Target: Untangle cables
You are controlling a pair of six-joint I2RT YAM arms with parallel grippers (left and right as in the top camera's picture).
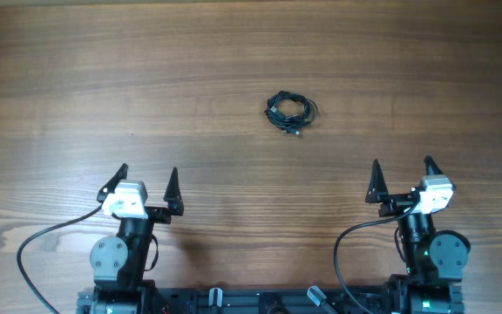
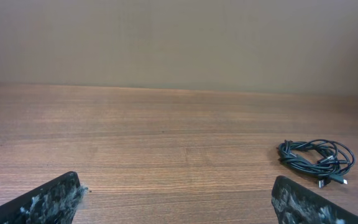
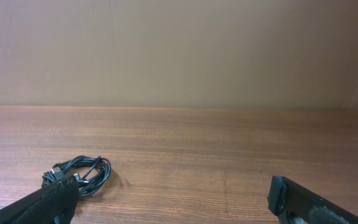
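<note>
Wood table (image 1: pixel 234 52) – one cable bundle on it.

Brown wood-grain top, grain running left-right in the overhead view, matte with a soft sheen. Cables (image 1: pixel 291 111): thin black cords wound into one small rough ring, lying flat on the wood, strands overlapping, knots too small to make out. The bundle sits in the far half, a bit right of centre. A pale plug tip pokes out on the near side, touching the table. Near edge: a thick black lead (image 1: pixel 33 249) curves over the wood beside each arm base – resting or just above it, can't tell.
</note>
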